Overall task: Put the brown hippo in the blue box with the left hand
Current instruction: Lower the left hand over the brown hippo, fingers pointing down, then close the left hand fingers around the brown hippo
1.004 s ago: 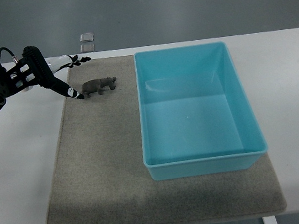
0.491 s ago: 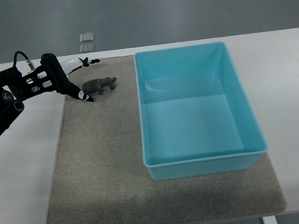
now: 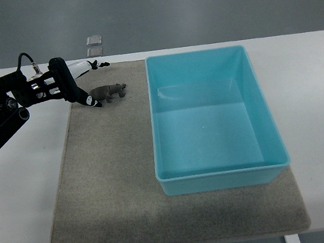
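- The brown hippo (image 3: 108, 93) stands untouched on the far left of the grey mat (image 3: 110, 183), just left of the blue box (image 3: 221, 176), which lies open for it.
- The left hand (image 3: 72, 89) reaches in with spread, empty fingers (image 3: 94, 102), one fingertip beside the hippo's rear for a grasp.
- Since a second ago, the hand has moved right, closer to the toy.
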